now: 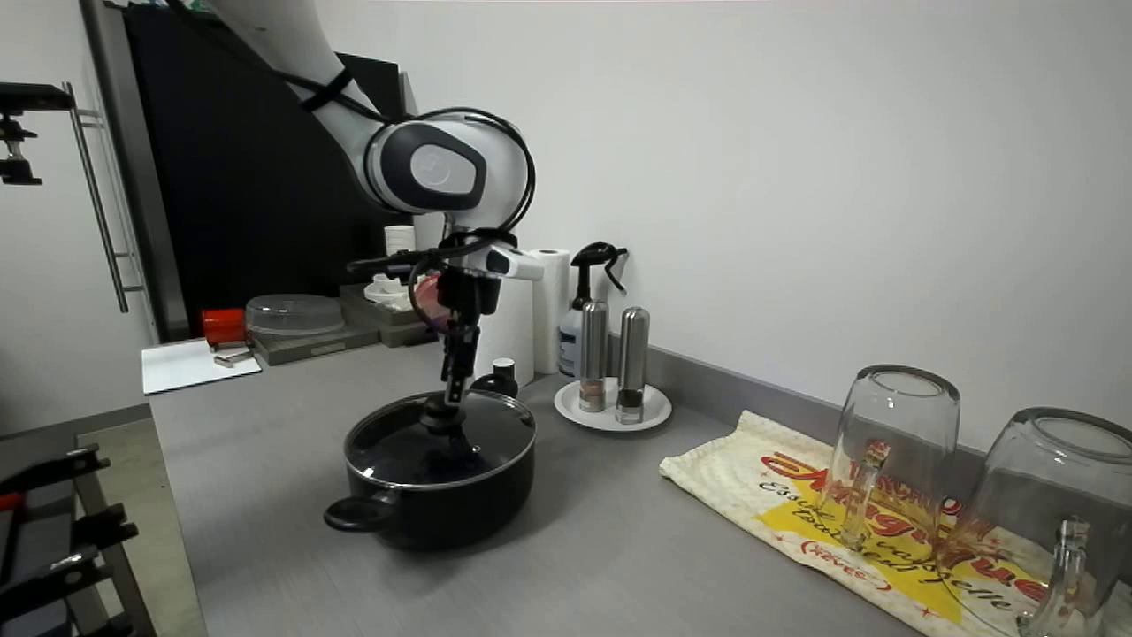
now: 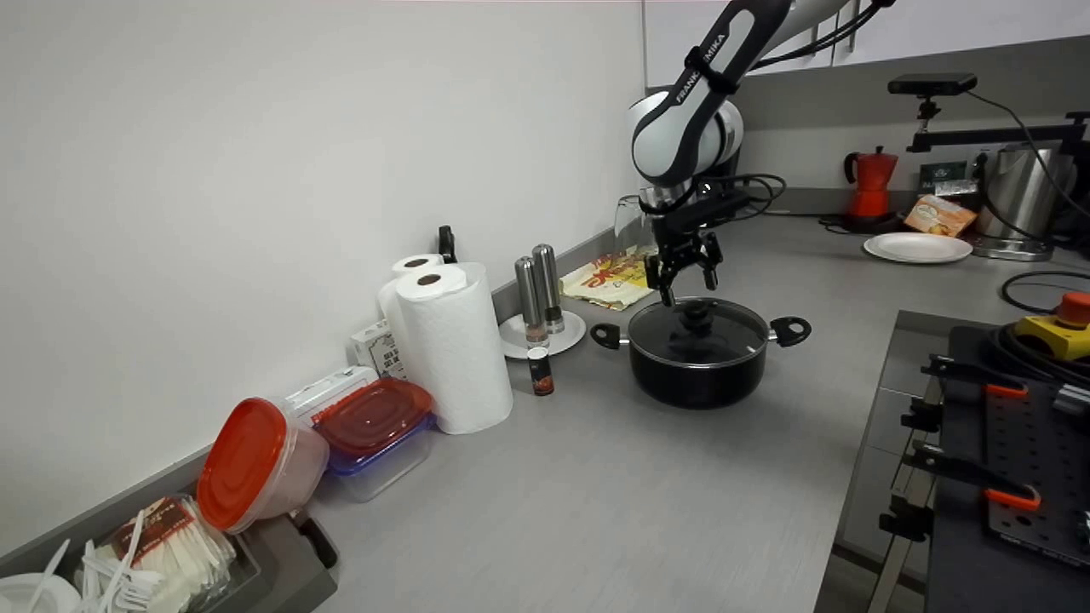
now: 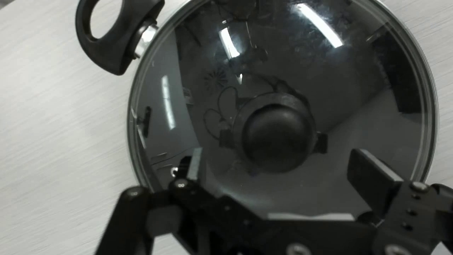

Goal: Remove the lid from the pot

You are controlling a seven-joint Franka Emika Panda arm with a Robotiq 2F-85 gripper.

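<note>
The dark, glossy lid [image 1: 500,433] rests on the black pot [image 1: 469,513]. The lid [image 2: 660,339] and the pot [image 2: 698,387] also show in an exterior view, with a loop handle on each side. In the wrist view the lid [image 3: 347,81] fills most of the picture, with its black centre knob [image 3: 277,138] and a pot handle [image 3: 116,46]. My gripper [image 2: 689,294] is above the lid, close to the knob, pointing down. In the wrist view my gripper [image 3: 277,161] is open and empty, its fingers wide apart with the knob between and just ahead of them.
Two steel canisters [image 1: 632,363] stand on a white plate [image 1: 654,411] beside the pot. A small spice jar [image 2: 541,375] and a paper towel roll [image 2: 460,358] stand nearby. Two upturned glass mugs [image 1: 893,442] sit on a printed cloth [image 1: 752,478] by the wall.
</note>
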